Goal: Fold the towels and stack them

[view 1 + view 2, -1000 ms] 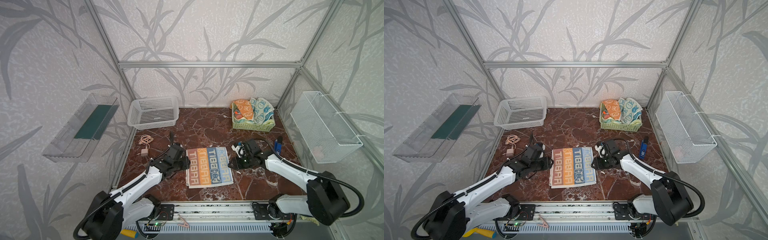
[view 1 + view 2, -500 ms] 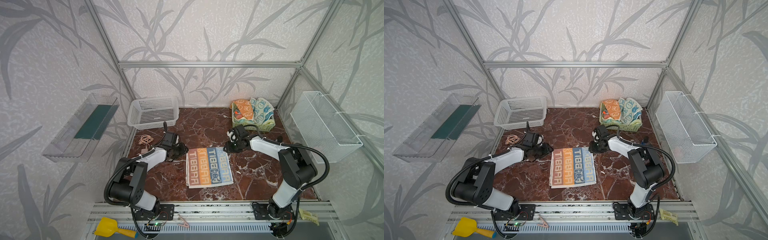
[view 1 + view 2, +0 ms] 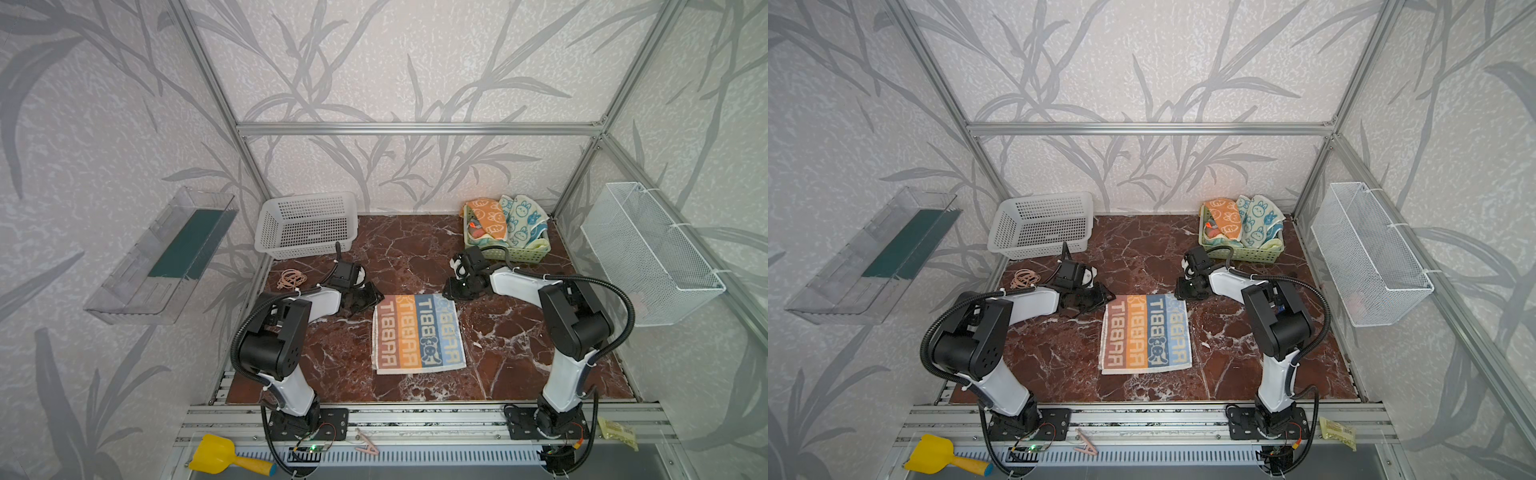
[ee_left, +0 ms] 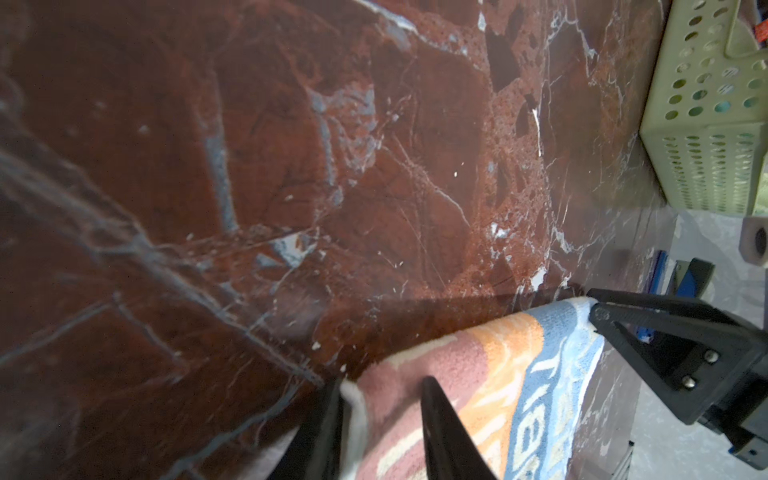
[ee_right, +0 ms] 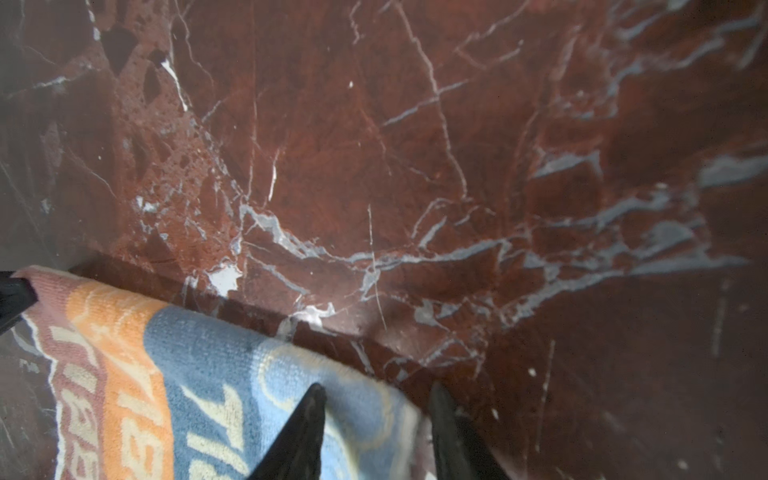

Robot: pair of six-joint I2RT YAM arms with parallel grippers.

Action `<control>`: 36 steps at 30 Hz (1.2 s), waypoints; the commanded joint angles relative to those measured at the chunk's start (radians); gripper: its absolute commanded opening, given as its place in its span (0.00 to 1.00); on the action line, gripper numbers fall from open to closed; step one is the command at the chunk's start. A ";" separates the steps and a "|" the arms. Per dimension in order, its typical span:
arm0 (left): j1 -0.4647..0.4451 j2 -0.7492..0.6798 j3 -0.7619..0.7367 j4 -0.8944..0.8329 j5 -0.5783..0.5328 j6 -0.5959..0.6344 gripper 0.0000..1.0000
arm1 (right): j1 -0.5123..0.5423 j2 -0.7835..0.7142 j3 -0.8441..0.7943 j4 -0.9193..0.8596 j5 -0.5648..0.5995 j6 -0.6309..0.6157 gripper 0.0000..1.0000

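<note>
On the dark red marble table, the lettered towel lies spread flat between the two arms. The left tool straddles its far pink corner, jaws fairly close with cloth bunched between them; I can't tell whether it is pinched. The right tool straddles the far blue corner, jaws apart, one finger over the cloth and one off its edge, gripping nothing. Other towels sit heaped in the green basket at the back right.
</note>
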 commanded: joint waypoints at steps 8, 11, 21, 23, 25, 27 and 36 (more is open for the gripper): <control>0.010 -0.014 0.017 0.025 0.006 0.051 0.00 | -0.008 0.050 0.039 0.024 -0.046 0.010 0.19; 0.017 -0.034 0.015 0.022 0.008 0.067 0.00 | -0.012 0.030 0.034 0.028 -0.043 0.005 0.06; 0.065 -0.077 0.017 0.007 0.047 0.075 0.00 | -0.029 -0.041 0.020 0.022 -0.038 -0.024 0.00; 0.069 -0.076 0.020 0.006 0.048 0.080 0.00 | -0.029 -0.050 0.019 0.019 -0.038 -0.030 0.00; 0.077 -0.073 0.022 0.004 0.052 0.085 0.00 | -0.029 -0.056 0.017 0.018 -0.038 -0.033 0.00; 0.086 -0.077 0.022 0.006 0.061 0.086 0.00 | -0.028 -0.065 0.019 0.014 -0.039 -0.036 0.00; 0.118 -0.167 0.014 0.027 0.080 0.135 0.00 | -0.029 -0.168 0.021 -0.003 0.001 -0.085 0.00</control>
